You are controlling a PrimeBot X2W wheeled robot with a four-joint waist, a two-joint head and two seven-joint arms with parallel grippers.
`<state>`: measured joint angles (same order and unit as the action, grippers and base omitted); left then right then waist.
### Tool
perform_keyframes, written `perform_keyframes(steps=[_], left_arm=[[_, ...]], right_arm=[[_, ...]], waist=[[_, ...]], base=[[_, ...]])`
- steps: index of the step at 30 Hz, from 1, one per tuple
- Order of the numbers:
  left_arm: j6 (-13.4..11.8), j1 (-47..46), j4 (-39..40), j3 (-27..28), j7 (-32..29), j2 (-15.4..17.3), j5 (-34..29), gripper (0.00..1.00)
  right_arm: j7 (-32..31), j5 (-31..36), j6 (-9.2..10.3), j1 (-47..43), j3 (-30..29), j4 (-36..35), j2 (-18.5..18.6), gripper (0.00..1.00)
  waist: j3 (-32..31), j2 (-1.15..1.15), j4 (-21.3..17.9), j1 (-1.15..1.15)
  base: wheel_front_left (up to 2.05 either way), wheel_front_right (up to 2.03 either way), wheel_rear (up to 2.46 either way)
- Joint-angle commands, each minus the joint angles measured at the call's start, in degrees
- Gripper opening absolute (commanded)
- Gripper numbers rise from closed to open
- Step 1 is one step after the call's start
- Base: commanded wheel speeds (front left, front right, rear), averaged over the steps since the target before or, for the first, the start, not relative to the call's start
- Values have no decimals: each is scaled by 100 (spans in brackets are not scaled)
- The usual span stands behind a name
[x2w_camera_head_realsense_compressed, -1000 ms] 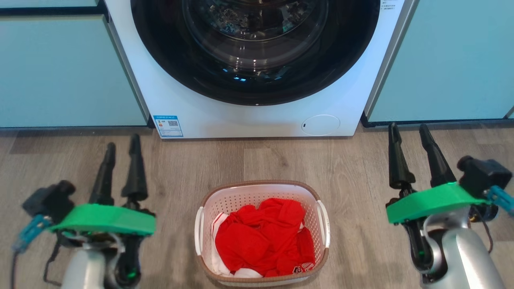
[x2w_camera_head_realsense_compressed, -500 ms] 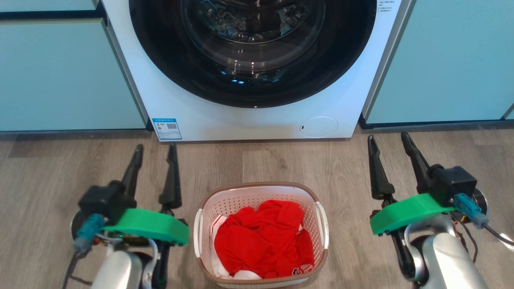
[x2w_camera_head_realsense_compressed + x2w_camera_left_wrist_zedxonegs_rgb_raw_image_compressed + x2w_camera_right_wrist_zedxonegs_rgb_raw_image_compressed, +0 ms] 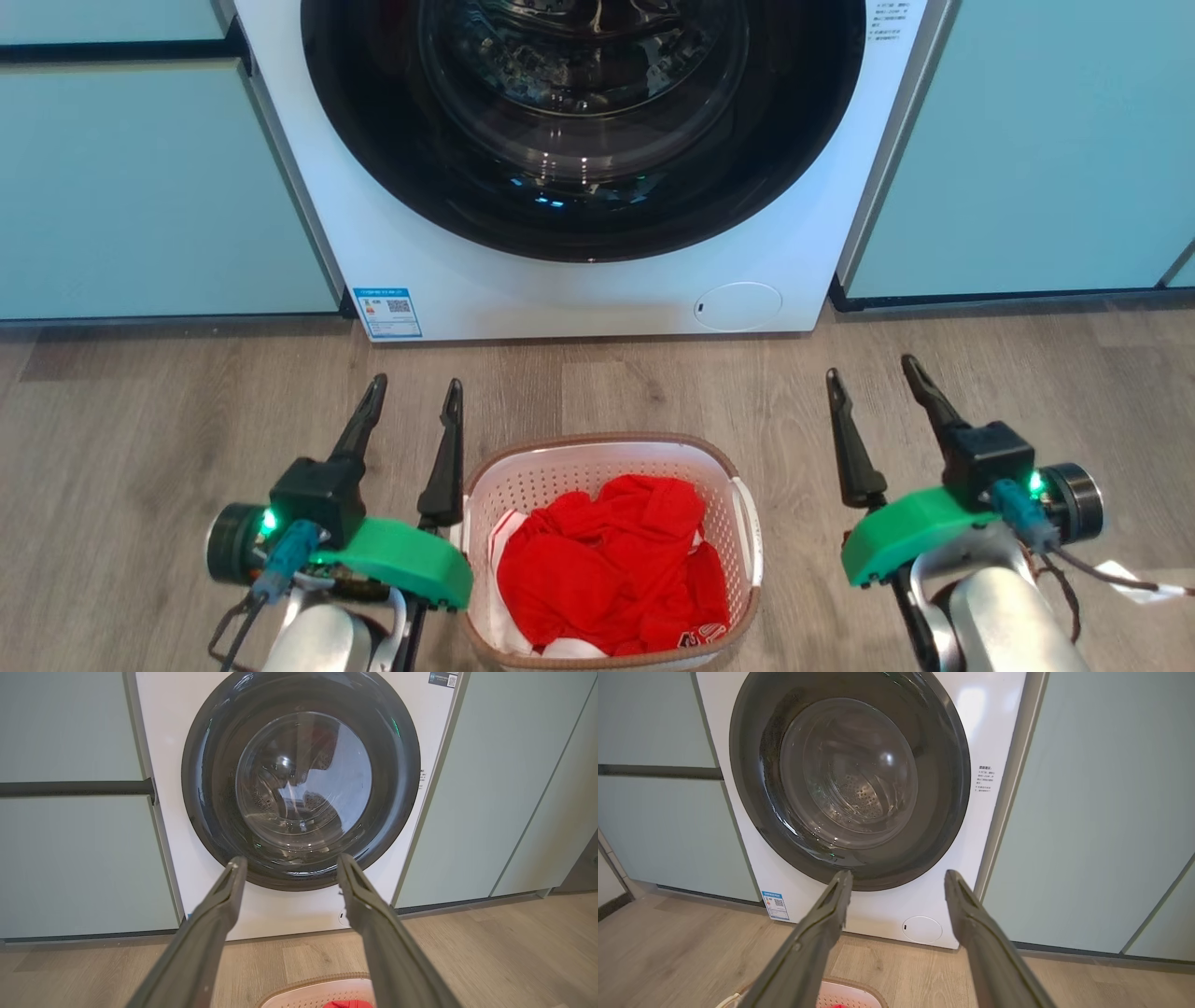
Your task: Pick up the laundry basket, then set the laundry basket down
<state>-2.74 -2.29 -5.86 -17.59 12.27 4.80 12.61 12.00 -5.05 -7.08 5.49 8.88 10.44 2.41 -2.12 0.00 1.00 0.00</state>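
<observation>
The laundry basket (image 3: 597, 440) stands on the floor (image 3: 140, 420) in front of the washing machine (image 3: 579, 289), in line with the middle of its door (image 3: 579, 121) and clear of its front panel. It holds red garments (image 3: 607, 551) piled below the rim. Judged from its perforated plastic wall, the basket is light and fairly stiff, but it may flex under a one-sided pull. The soft load probably adds little weight and can shift if the basket tilts. The smooth wall offers poor purchase. Take hold at the two white side handles (image 3: 750, 527), one tool per handle, and lift level. The left tool (image 3: 416, 385) hangs in front of the machine's lower left corner, its fingers apart with nothing between them. The right tool (image 3: 869, 367) hangs in front of the lower right corner, likewise spread and empty. Both point toward the machine. Neither handle is taken yet. Each tool needs to come in toward the machine's centre line and descend before closing.
</observation>
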Motion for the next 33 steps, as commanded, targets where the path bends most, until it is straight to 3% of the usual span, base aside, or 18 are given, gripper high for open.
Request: perform_keyframes(steps=[1, 12, 18, 33], left_arm=[[36, -268, 134, 239, 96, -17, -164, 100], [416, -185, -387, 493, 264, -166, -501, 100], [574, -147, -595, 588, 273, -187, -488, 100], [500, -143, -743, 540, 273, -191, -348, 100]], right_arm=[[123, 231, -37, 251, 153, -131, 43, 100], [291, 563, -41, 292, 307, 311, 47, 100], [300, 278, -41, 325, 327, 521, 47, 100], [300, -18, -41, 350, 335, 723, 47, 100]], waist=[[-5, 0, 0, 0], [-80, 0, -43, 0], [-94, 0, -92, 0], [-87, 0, -117, 0]], base=[[0, 0, 0], [0, 0, 0], [0, 0, 0], [0, 0, 0]])
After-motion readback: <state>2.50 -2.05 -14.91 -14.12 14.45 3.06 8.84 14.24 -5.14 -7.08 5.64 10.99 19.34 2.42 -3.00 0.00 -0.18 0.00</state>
